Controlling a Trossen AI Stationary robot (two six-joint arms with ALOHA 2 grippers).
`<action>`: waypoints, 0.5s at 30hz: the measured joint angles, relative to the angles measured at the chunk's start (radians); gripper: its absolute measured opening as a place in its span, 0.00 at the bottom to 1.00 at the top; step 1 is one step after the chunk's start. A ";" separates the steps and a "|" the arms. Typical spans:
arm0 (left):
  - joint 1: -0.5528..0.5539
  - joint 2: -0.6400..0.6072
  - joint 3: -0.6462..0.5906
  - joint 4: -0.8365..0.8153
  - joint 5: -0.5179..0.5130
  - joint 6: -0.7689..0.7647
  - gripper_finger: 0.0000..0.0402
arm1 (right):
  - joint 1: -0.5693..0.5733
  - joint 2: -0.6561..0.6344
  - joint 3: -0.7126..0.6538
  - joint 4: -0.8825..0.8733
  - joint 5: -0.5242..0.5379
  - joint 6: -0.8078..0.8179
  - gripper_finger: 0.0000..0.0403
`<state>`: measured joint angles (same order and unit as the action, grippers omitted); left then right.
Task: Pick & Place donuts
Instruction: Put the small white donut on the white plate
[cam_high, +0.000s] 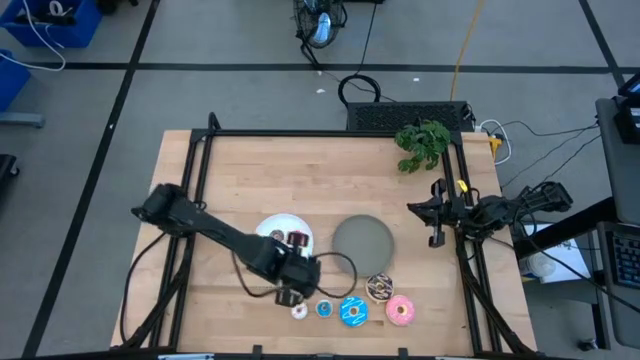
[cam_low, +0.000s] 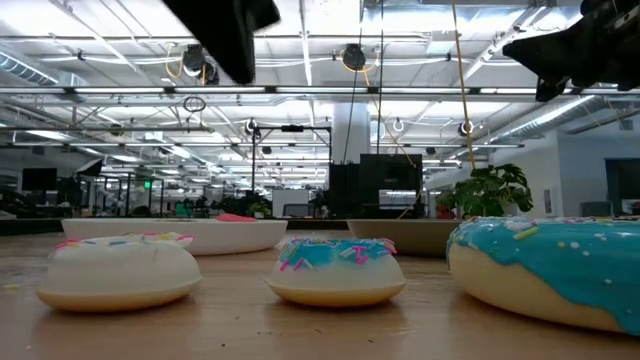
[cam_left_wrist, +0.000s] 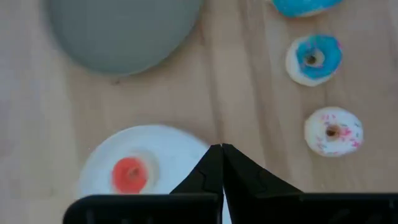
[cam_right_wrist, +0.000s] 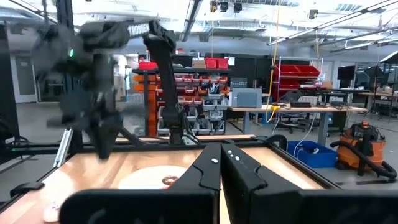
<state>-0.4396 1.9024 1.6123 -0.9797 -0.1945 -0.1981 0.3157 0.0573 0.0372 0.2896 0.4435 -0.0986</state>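
The left gripper (cam_left_wrist: 222, 148) is seen closed and empty over the white plate (cam_high: 272, 229) (a red donut (cam_left_wrist: 129, 175) lies there), the right gripper (cam_right_wrist: 222, 149) is parked shut at the table's right edge, and five donuts (cam_high: 353, 312) are lined along the front edge.

Colours on the light wooden tabletop (cam_high: 250, 170):
red tiny ring donut (cam_left_wrist: 129, 175) on white round plate (cam_left_wrist: 180, 149); grey round plate (cam_high: 362, 239); pink larger donut (cam_high: 401, 311).

Overhead, table-level, two wrist views; white plate (cam_high: 283, 229) shared.
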 joint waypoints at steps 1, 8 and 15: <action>-0.001 0.022 0.000 0.012 0.040 0.020 0.04 | 0.000 0.000 0.000 0.000 0.000 0.000 0.00; -0.024 0.136 0.000 0.105 0.150 0.087 0.22 | 0.000 0.002 0.000 0.002 0.000 -0.009 0.00; -0.071 0.159 0.000 0.120 0.168 0.106 0.45 | 0.000 0.002 -0.001 0.007 0.000 -0.044 0.00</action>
<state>-0.5103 2.0617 1.6123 -0.8597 -0.0264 -0.0916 0.3157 0.0591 0.0364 0.2970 0.4435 -0.1425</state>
